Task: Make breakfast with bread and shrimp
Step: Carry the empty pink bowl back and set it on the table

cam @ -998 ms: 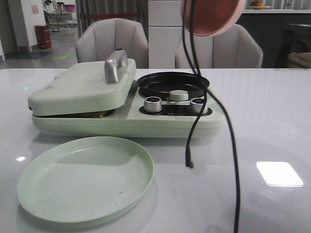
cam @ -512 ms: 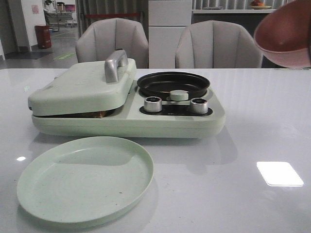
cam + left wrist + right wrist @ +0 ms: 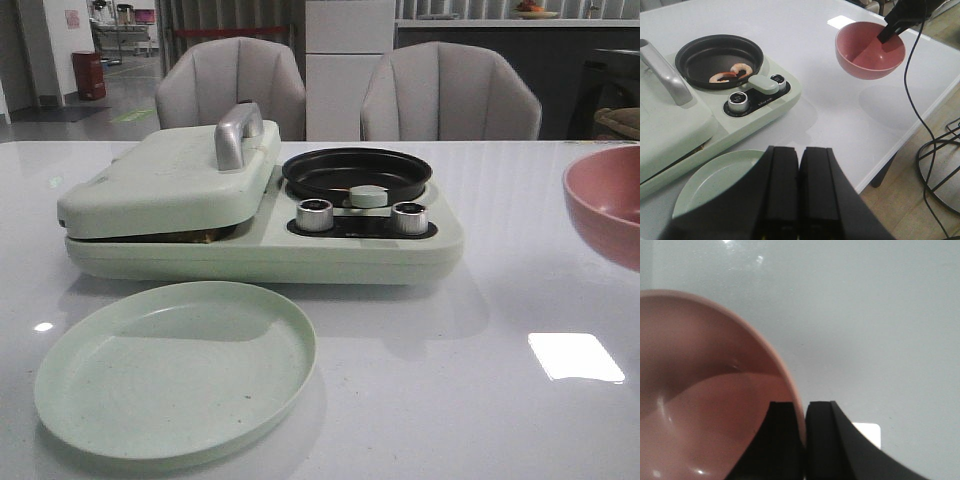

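The right pincer (image 3: 805, 440) pinches the rim of a smooth, round pink bowl (image 3: 870, 49) above the glossy white table (image 3: 480, 400). The left pincer (image 3: 799, 192) is pressed together, empty. Curled pink shrimp (image 3: 731, 73) lie in the round black pan (image 3: 719, 60).

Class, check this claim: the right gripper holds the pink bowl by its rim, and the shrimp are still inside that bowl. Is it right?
Not quite. The right gripper does pinch the pink bowl by its rim, but the left wrist view shows the bowl empty; the shrimp lie in the black pan.
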{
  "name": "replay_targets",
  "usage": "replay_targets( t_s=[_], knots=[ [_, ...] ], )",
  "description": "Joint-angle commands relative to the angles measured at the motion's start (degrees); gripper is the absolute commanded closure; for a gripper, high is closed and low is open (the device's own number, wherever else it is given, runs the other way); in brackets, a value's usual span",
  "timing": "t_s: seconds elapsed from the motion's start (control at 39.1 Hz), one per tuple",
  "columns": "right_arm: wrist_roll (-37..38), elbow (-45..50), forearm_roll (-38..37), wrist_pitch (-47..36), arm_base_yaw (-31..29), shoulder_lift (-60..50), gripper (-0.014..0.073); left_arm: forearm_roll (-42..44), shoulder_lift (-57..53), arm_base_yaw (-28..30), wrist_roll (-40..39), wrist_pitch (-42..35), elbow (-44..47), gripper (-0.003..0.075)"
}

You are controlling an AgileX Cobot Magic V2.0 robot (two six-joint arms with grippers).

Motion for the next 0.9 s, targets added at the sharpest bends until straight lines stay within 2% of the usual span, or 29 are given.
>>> replay_targets(
  t_s=[0.0,0.08,0.49,0.59,0.72,0.79,0.87],
  knots=[
    [-5.5,-0.9,6.3,-4.8,-0.3,0.5,0.0590,-1.1,-0.2,-0.2,0.0,-3.6,-1.9,0.0622],
    [-7.0,-0.9,8.1,-5.4,-0.3,2.6,0.0590,-1.1,-0.2,-0.2,0.0,-3.6,-1.9,0.0622],
    [-7.0,-0.9,8.2,-10.3,-0.3,9.3,0.0569,-1.1,-0.2,-0.2,0.0,-3.6,-1.9,0.0622],
    [-7.0,-0.9,8.1,-9.9,-0.3,10.5,0.0474,-1.1,-0.2,-0.2,0.0,-3.6,-1.9,0.0622],
    [-7.0,-1.3,8.0,-9.8,-0.3,11.0,0.0292,-1.1,-0.2,-0.2,0.0,-3.6,-1.9,0.0622],
    [-7.0,-1.8,8.0,-10.1,-0.3,10.9,0.0225,-1.1,-0.2,-0.2,0.0,-3.6,-1.9,0.0622],
    [-7.0,-2.7,7.9,-9.0,-0.3,10.6,0.0200,-1.1,-0.2,-0.2,0.0,-3.6,-1.9,0.0622]
  ],
)
